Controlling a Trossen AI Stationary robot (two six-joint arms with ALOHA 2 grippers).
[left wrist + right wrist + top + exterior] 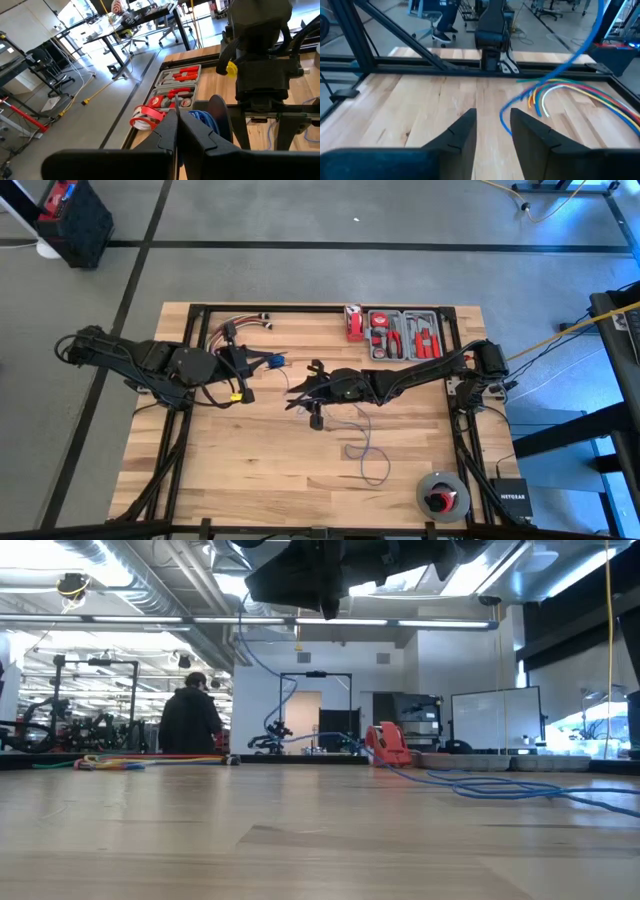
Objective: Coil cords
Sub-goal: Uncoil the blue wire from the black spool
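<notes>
Lying near the tabletop's (200,470) far edge, a tool tray (405,334) is filled with red-handled tools; the right gripper (492,122) is spread, the left gripper (178,131) pressed together.

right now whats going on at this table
Two robot arms are working a thin blue cord over a wooden table. The left gripper is shut, raised near the table's middle-left with blue cord bunched just past its fingers. The right gripper hangs at the centre, fingers apart, cord running between them. Most of the cord lies loose, uncoiled. A grey tool tray sits at the far edge.
</notes>
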